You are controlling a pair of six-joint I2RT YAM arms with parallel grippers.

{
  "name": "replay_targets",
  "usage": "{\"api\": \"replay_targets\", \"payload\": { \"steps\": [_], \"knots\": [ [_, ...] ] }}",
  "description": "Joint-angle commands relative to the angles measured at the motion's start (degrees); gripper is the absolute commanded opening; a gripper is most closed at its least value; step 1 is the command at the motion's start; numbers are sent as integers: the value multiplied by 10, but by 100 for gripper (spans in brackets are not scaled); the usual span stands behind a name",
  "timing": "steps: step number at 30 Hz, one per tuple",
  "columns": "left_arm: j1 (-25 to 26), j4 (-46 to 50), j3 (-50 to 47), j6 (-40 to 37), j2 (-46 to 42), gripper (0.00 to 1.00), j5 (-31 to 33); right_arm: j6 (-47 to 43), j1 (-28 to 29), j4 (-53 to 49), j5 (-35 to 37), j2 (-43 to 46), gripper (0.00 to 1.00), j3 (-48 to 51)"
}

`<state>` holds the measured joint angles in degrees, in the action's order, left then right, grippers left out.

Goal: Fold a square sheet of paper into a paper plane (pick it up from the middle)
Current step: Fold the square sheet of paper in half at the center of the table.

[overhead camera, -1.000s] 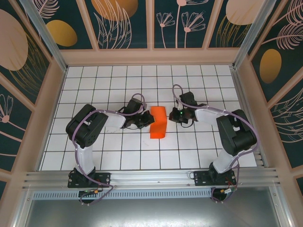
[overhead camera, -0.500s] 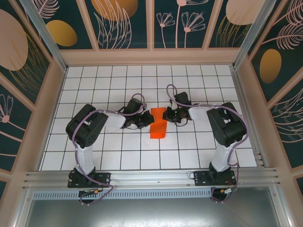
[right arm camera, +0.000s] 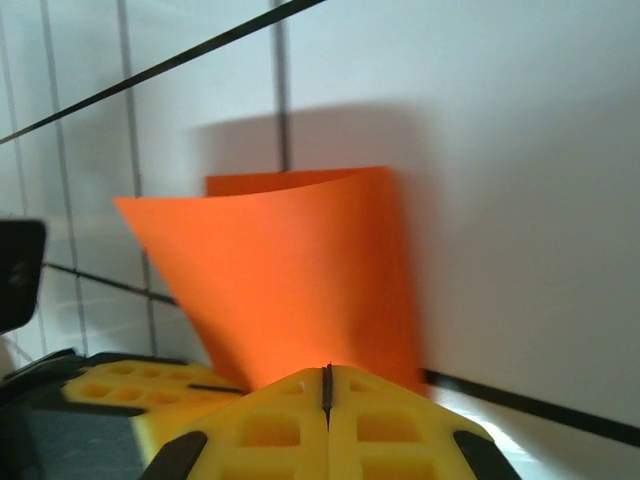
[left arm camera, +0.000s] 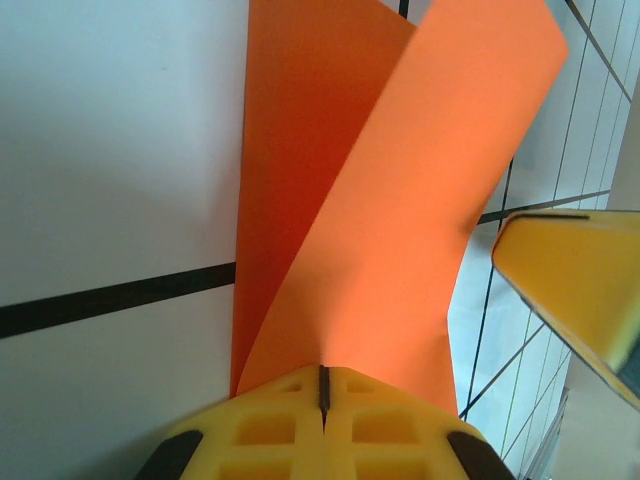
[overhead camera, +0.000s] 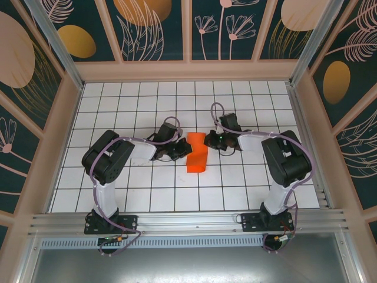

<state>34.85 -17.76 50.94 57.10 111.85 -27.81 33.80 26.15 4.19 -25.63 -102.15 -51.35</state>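
Since a second ago the right gripper (overhead camera: 211, 140) has swung in toward 9 o'clock, nearer the left gripper (overhead camera: 179, 151), and the square sheet of paper (overhead camera: 197, 153) between them is still a tall, twisted fold. It sits near the middle of the counter (overhead camera: 177, 194), with the left gripper at its 9 o'clock edge and the right gripper at its 3 o'clock edge. Both wrist views show yellow tips pressed together with orange paper just beyond them, but only the left gripper looks clenched on an edge of the sheet; the right one looks shut and empty. The step in hand appears to be bringing two opposite edges together for the centre crease. To do it well, those edges should meet flush. In the left wrist view the upper layer leans off toward 1 o'clock, so squaring it before pressing down would likely keep the crease straight. A slow, level approach should spare the thin paper from slipping or tearing.
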Motion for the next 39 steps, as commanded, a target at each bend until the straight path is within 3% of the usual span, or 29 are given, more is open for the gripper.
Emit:
{"api": "replay_targets", "payload": {
  "steps": [1,12,19,23,28,34,39],
  "knots": [
    [2,157,-47,-19,68,0,98,18,11,30,-25,-30,0,-28],
    [2,160,-54,-19,71,0,104,12,-45,27,-9,-92,0,-33],
    [2,160,-53,-21,71,0,104,-2,-92,13,28,-71,0,-54],
    [2,164,-44,-26,72,0,103,-14,-91,-12,32,-38,0,-78],
    [2,160,-43,-26,72,0,105,-5,-55,-3,-4,-16,0,-41],
    [2,161,-49,-29,66,0,111,10,-31,19,-35,-68,0,-61],
    [2,165,-52,-35,61,0,112,3,-42,8,-18,-103,0,-91]
  ]
}}
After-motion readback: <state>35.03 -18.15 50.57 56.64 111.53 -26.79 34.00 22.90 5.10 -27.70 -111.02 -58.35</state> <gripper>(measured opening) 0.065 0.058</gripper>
